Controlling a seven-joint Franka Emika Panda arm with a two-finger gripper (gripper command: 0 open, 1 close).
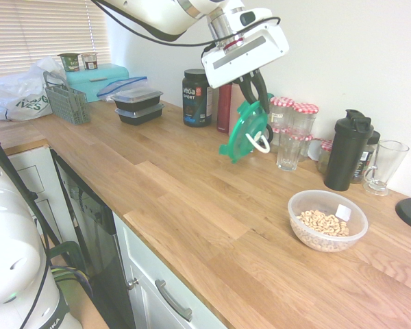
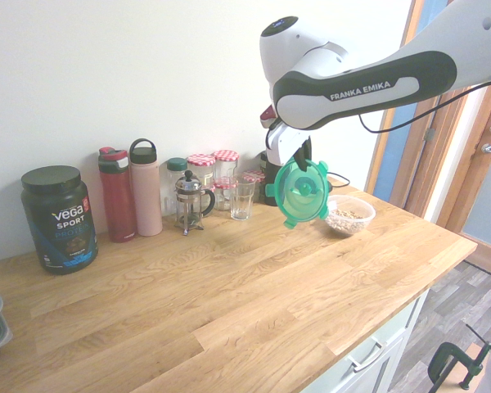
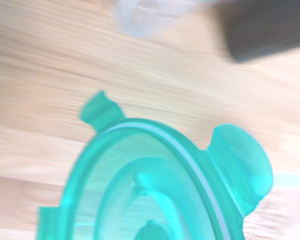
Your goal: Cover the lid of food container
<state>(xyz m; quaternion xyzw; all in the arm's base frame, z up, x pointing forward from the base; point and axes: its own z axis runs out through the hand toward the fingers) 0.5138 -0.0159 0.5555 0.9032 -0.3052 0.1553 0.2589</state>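
One bowl [image 1: 328, 220] of pale cereal sits nearest, at the lower right of the first exterior view, on the bare wooden counter [image 1: 192, 205], uncovered. Above and left of it, near the frame's upper middle, the gripper [image 1: 260, 101] is clamped on the rim of the green lid [image 1: 245, 133], which hangs tilted on edge in the air, well clear of the bowl. Behind them, along the wall, stand jars [image 1: 294, 116], a black bottle [image 1: 348, 151] and a dark tub [image 1: 196, 97].

Both exterior views look down along the table [image 1: 192, 205] from opposite ends; the blurred wrist view hangs seemingly close above it.
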